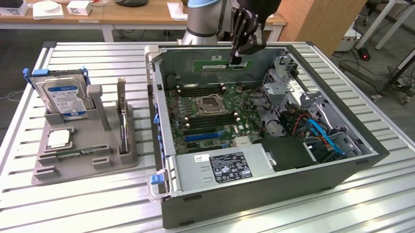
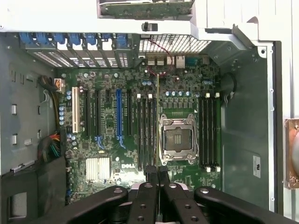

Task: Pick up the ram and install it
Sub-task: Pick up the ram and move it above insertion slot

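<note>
My gripper (image 1: 236,60) hangs over the far side of the open computer case (image 1: 363,155), shut on the ram (image 1: 217,65), a green stick with a white label that hangs level above the motherboard (image 1: 214,109). In the wrist view the ram (image 2: 157,116) shows edge-on as a thin line running out from my gripper (image 2: 156,171). It lies over the memory slots (image 2: 145,130) beside the processor socket (image 2: 177,140). A second ram stick (image 1: 122,124) stands on edge in the grey holder (image 1: 84,162) on the exterior view's left.
The holder also carries a silver hard drive (image 1: 63,97) and a small square processor chip (image 1: 58,139). More memory slots (image 2: 209,130) lie on the socket's other side. The power supply (image 1: 224,167), drive cage (image 1: 285,82) and cables (image 1: 324,136) crowd the case.
</note>
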`<move>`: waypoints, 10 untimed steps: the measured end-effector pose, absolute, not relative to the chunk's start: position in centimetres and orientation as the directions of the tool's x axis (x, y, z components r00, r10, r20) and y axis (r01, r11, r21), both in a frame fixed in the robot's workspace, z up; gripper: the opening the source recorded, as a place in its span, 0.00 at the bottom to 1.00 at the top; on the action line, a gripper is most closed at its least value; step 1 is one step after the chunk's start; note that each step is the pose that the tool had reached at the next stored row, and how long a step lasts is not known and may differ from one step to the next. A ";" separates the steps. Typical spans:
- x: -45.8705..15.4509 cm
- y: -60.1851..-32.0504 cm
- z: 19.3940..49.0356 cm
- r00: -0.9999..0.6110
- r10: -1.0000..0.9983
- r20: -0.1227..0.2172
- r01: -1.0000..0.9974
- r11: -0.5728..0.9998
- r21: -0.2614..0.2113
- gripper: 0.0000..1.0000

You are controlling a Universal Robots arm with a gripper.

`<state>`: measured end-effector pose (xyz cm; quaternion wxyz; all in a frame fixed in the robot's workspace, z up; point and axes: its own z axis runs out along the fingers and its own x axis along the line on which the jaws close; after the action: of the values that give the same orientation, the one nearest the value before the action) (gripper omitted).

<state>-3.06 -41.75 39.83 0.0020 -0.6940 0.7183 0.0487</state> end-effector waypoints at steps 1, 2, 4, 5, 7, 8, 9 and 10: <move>-3.1 -41.7 39.8 -0.040 -0.997 -0.070 -0.997 0.035 0.067 0.11; -3.1 -41.7 39.7 -0.042 -0.997 -0.070 -0.997 0.038 0.067 0.11; -3.1 -41.7 39.6 -0.047 -0.996 -0.070 -0.997 0.043 0.067 0.11; -3.1 -41.7 39.5 -0.049 -0.996 -0.070 -0.997 0.044 0.067 0.11; -3.0 -41.7 39.3 -0.051 -0.996 -0.070 -0.997 0.046 0.067 0.11; -3.0 -41.7 39.2 -0.052 -0.996 -0.070 -0.997 0.047 0.067 0.11; -3.1 -41.7 39.2 -0.052 -0.996 -0.070 -0.997 0.047 0.067 0.11; -3.1 -41.7 39.1 -0.052 -0.996 -0.070 -0.997 0.048 0.067 0.11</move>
<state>-3.05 -41.72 39.10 0.0023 -0.6883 0.7238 0.0486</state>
